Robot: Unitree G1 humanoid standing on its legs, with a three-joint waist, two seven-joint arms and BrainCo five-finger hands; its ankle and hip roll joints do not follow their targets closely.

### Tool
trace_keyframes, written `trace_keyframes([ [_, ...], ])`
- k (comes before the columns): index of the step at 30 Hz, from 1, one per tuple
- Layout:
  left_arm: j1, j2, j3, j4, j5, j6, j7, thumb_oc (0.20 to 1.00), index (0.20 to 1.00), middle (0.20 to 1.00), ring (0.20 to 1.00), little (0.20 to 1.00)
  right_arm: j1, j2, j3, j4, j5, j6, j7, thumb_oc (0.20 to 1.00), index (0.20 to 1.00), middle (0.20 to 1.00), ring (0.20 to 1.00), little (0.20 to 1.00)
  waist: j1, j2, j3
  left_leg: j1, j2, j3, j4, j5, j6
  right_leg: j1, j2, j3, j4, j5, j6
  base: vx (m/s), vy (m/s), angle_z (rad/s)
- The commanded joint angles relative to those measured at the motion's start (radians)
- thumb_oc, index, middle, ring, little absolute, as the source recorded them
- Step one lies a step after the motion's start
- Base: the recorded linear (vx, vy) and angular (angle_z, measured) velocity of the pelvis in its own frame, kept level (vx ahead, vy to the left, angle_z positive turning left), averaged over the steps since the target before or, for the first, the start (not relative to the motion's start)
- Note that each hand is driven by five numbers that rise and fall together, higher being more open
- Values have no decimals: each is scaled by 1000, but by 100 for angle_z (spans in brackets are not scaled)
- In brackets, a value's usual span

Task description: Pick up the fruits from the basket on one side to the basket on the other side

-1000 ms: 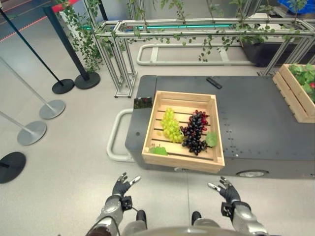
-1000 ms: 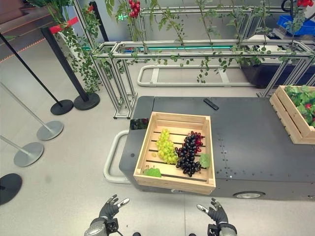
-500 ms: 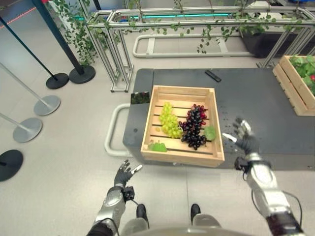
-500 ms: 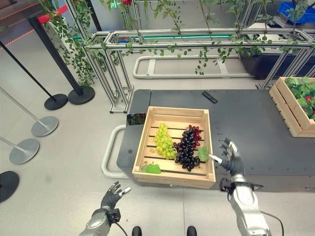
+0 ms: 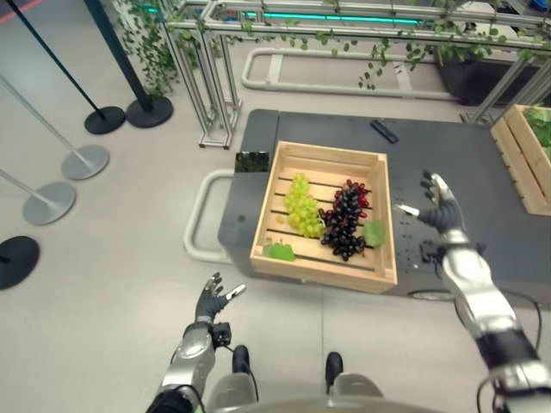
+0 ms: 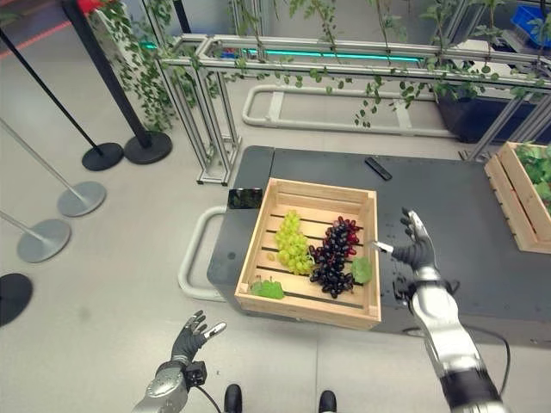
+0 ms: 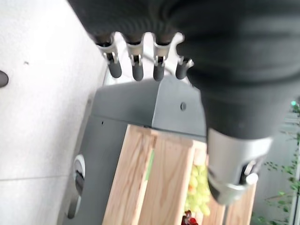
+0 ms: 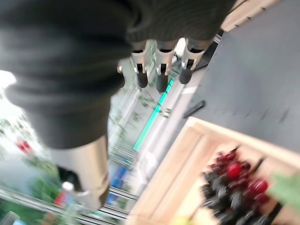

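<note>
Currently right hand point(image 6: 416, 245) is raised beside the wooden crate point(image 6: 312, 309), fingers spread, holding nothing. Dark grapes point(image 6: 331, 260) and green grapes point(image 6: 292, 242) lie in the crate, untouched. Left hand point(image 5: 209, 301) hangs low, open, empty. Advice: come over the rim, close on the dark bunch near its stem, lift straight. No readable writing.

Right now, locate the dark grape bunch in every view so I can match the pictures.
Left eye view: dark grape bunch, right of the green grapes.
Right eye view: crate centre.
Left wrist view: a red sliver at the edge.
Right wrist view: lower corner.
Shared landmark: wooden crate.
</note>
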Motion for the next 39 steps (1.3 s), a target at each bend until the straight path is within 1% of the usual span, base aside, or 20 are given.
trace_keyframes([
  [1, -25, 21, -40, -76, -6, -26, -3, 1000, 1000, 1000, 1000, 1000, -166, -74, 83, 47, -86, 4, -3, 1000, 1000, 1000, 1000, 1000, 16, -32, 16, -109, -43, -27, 81, -58, 9, -18, -27, 8, 81, -162, 34, -113, 38, 1],
  [2, -20, 33, -50, -110, -13, -28, -8, 1000, 1000, 1000, 1000, 1000, -240, -107, 141, 140, -128, 22, 3, 1000, 1000, 1000, 1000, 1000, 27, -32, 28, -127, -41, -28, 81, -52, 7, -35, -27, 6, 83, -156, 35, -37, 25, 4],
  [3, -20, 33, -49, -110, -13, -27, -8, 1000, 1000, 1000, 1000, 1000, -241, -107, 142, 141, -128, 22, 3, 1000, 1000, 1000, 1000, 1000, 27, -32, 28, -127, -41, -28, 81, -52, 7, -36, -27, 6, 83, -156, 35, -107, 42, 3],
  [4, -18, 45, -60, -141, -21, -32, -8, 1000, 1000, 1000, 1000, 1000, -328, -122, 203, 249, -152, 37, 7, 1000, 1000, 1000, 1000, 1000, 42, -31, 53, -152, -40, -30, 82, -42, 5, -64, -25, 6, 90, -149, 36, -79, 28, 2],
  [6, -17, 55, -67, -158, -23, -32, -7, 1000, 1000, 1000, 1000, 1000, -402, -144, 266, 357, -208, 51, 21, 1000, 1000, 1000, 1000, 1000, 57, -31, 70, -166, -37, -31, 79, -33, 2, -79, -25, 3, 93, -144, 36, -72, 30, 10],
  [8, -22, 64, -73, -176, -24, -29, -9, 1000, 1000, 1000, 1000, 1000, -464, -156, 318, 426, -268, 67, 23, 1000, 1000, 1000, 1000, 1000, 66, -30, 88, -182, -37, -35, 78, -25, 0, -97, -25, -2, 97, -139, 37, -47, 17, 14],
  [14, -61, 83, -90, -206, -10, -37, 3, 1000, 1000, 1000, 1000, 1000, -630, -193, 495, 628, -487, 84, 32, 1000, 1000, 1000, 1000, 1000, 92, -28, 152, -241, -39, -52, 75, 1, -6, -160, -23, -17, 116, -126, 39, -62, -3, 11],
  [17, -75, 85, -94, -213, -5, -36, 8, 1000, 1000, 1000, 1000, 1000, -652, -196, 531, 675, -525, 83, 34, 1000, 1000, 1000, 1000, 1000, 95, -27, 152, -270, -39, -59, 77, 5, -6, -187, -24, -21, 121, -124, 38, -28, -5, 9],
  [18, -85, 86, -102, -220, -1, -42, 14, 1000, 1000, 1000, 1000, 1000, -667, -208, 587, 711, -589, 80, 46, 1000, 1000, 1000, 1000, 1000, 101, -26, 152, -298, -43, -65, 80, 8, -7, -210, -27, -25, 123, -120, 39, -27, 10, 14],
  [19, -93, 86, -103, -220, -2, -42, 16, 1000, 1000, 1000, 1000, 1000, -673, -210, 608, 722, -618, 79, 52, 1000, 1000, 1000, 1000, 1000, 103, -27, 152, -312, -45, -66, 83, 10, -8, -222, -27, -25, 126, -119, 39, -39, -4, 13],
  [20, -98, 87, -103, -222, -1, -44, 18, 1000, 1000, 1000, 1000, 1000, -675, -214, 632, 725, -654, 76, 57, 1000, 1000, 1000, 1000, 1000, 105, -29, 152, -326, -45, -68, 86, 12, -9, -234, -29, -27, 126, -118, 40, -22, -4, 7],
  [21, -99, 87, -102, -221, -1, -44, 18, 1000, 1000, 1000, 1000, 1000, -677, -214, 633, 726, -654, 76, 57, 1000, 1000, 1000, 1000, 1000, 104, -28, 152, -327, -45, -69, 87, 11, -9, -235, -28, -27, 127, -118, 40, -37, -34, 9],
  [22, -115, 92, -103, -224, 3, -46, 26, 1000, 1000, 1000, 1000, 1000, -685, -219, 670, 721, -698, 76, 67, 1000, 1000, 1000, 1000, 1000, 109, -33, 152, -352, -44, -75, 89, 16, -11, -261, -26, -26, 132, -116, 39, -23, -21, 9],
  [23, -115, 92, -103, -224, 3, -46, 26, 1000, 1000, 1000, 1000, 1000, -685, -219, 670, 721, -698, 76, 67, 1000, 1000, 1000, 1000, 1000, 108, -33, 152, -352, -44, -75, 89, 16, -11, -262, -26, -26, 132, -116, 39, -40, -41, 9],
  [24, -128, 95, -110, -222, 5, -49, 32, 1000, 1000, 1000, 1000, 1000, -690, -225, 714, 719, -747, 72, 79, 1000, 1000, 1000, 1000, 1000, 113, -38, 152, -371, -44, -83, 86, 21, -12, -281, -26, -30, 134, -114, 38, -19, -20, 4],
  [29, -149, 94, -102, -212, 5, -51, 53, 1000, 1000, 1000, 1000, 1000, -685, -239, 745, 642, -782, 67, 86, 1000, 1000, 1000, 1000, 1000, 118, -54, 152, -403, -43, -95, 78, 32, -14, -312, -23, -37, 133, -112, 39, -11, -30, 5],
  [35, -173, 92, -95, -203, -2, -50, 78, 1000, 1000, 1000, 1000, 1000, -677, -219, 722, 566, -745, 74, 71, 1000, 1000, 1000, 1000, 1000, 123, -76, 152, -415, -39, -103, 69, 37, -14, -323, -17, -38, 126, -109, 38, -1, -20, 5],
  [37, -178, 89, -81, -208, -2, -50, 91, 1000, 1000, 1000, 1000, 1000, -657, -223, 676, 452, -691, 71, 47, 1000, 1000, 1000, 1000, 1000, 122, -91, 152, -418, -35, -105, 65, 38, -15, -327, -13, -39, 122, -108, 38, 3, -33, 1],
  [38, -178, 89, -82, -208, -2, -50, 91, 1000, 1000, 1000, 1000, 1000, -654, -225, 673, 449, -692, 72, 48, 1000, 1000, 1000, 1000, 1000, 123, -92, 152, -418, -35, -105, 65, 38, -15, -327, -13, -39, 122, -108, 38, 9, -38, 0],
  [39, -180, 87, -72, -209, -1, -52, 101, 1000, 1000, 1000, 1000, 1000, -626, -232, 639, 379, -667, 65, 35, 1000, 1000, 1000, 1000, 1000, 124, -101, 152, -419, -33, -106, 63, 38, -15, -328, -11, -39, 121, -108, 38, 0, 0, 0],
])
